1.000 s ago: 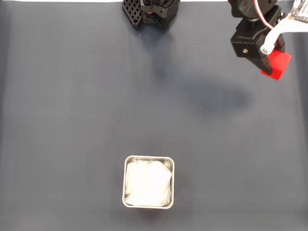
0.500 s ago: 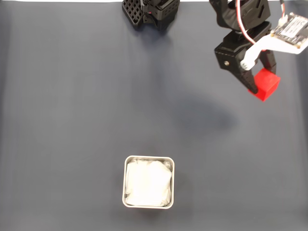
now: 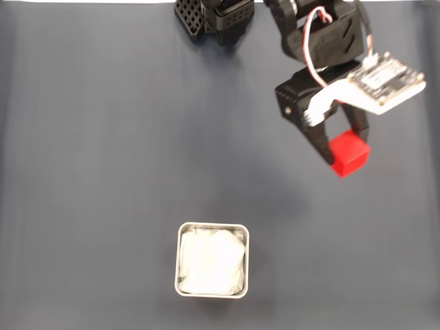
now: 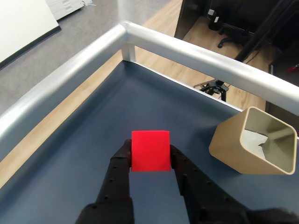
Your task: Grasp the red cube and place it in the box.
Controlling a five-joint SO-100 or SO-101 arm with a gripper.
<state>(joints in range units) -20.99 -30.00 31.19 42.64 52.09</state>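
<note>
Your gripper (image 3: 342, 157) is clamped on the red cube (image 3: 349, 152), its two black fingers (image 4: 122, 161) pressed against opposite faces and the cube held clear of the dark blue-grey mat (image 3: 103, 172), toward the right side in the fixed view. The wrist view shows the same hold (image 4: 149, 156), the cube (image 4: 150, 150) filling the gap between the fingers. A white circuit board (image 3: 385, 80) with red and white wires rides on the arm just above the cube.

The box (image 3: 212, 259) sits well apart from the cube, near the lower middle of the fixed view, open side up with crumpled white lining inside. In the wrist view it (image 4: 243, 144) appears to the right of the gripper, its outer wall tan. Bare mat lies between cube and box. The arm's black base (image 3: 216, 17) stands at the top edge.

A silvery rail (image 4: 187, 49) borders the mat (image 4: 93, 140) in the wrist view; beyond it you see wooden flooring (image 4: 159, 23) and dark furniture (image 4: 233, 18).
</note>
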